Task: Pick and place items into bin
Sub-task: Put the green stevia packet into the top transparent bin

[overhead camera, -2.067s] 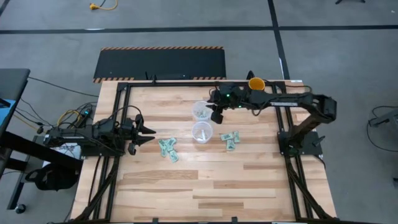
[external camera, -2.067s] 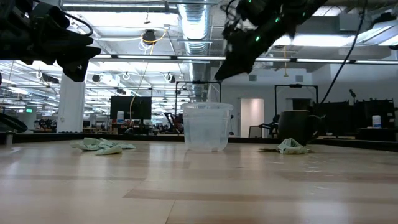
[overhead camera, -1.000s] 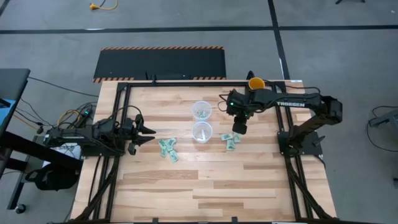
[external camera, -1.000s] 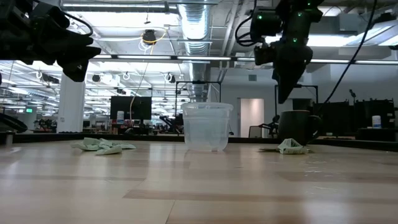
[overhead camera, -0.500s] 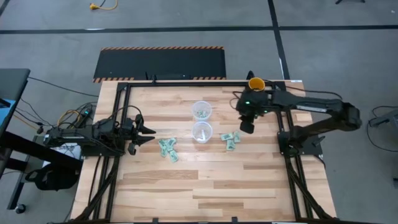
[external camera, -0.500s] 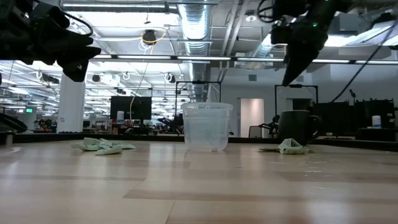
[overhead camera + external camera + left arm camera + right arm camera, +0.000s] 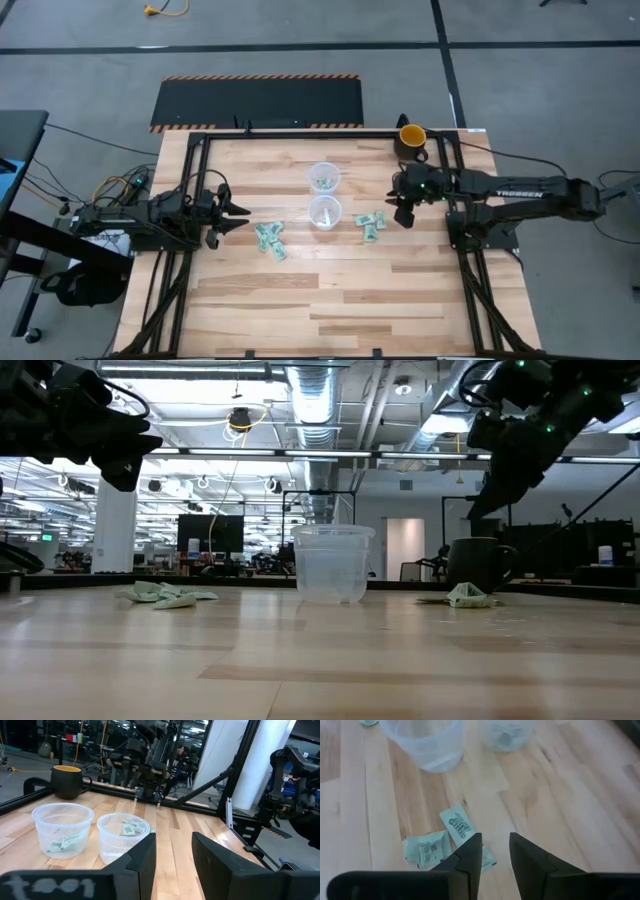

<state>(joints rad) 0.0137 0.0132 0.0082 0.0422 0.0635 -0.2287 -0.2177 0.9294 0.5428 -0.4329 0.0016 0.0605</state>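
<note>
Right gripper (image 7: 403, 216) has swung off the clear plastic bin cups (image 7: 324, 180) to hover beside the crumpled green-and-white packets (image 7: 370, 224), jaws part-open, empty, next pick pending; left gripper (image 7: 238, 211) idle, jaws part-open, empty.

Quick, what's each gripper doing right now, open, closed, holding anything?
Left gripper: jaws open, holding nothing, parked at the table's left side.
Right gripper: jaws open, empty, raised just right of the packets.

pale wood table (image 7: 330, 290); clear plastic cups (image 7: 324, 212)
</note>
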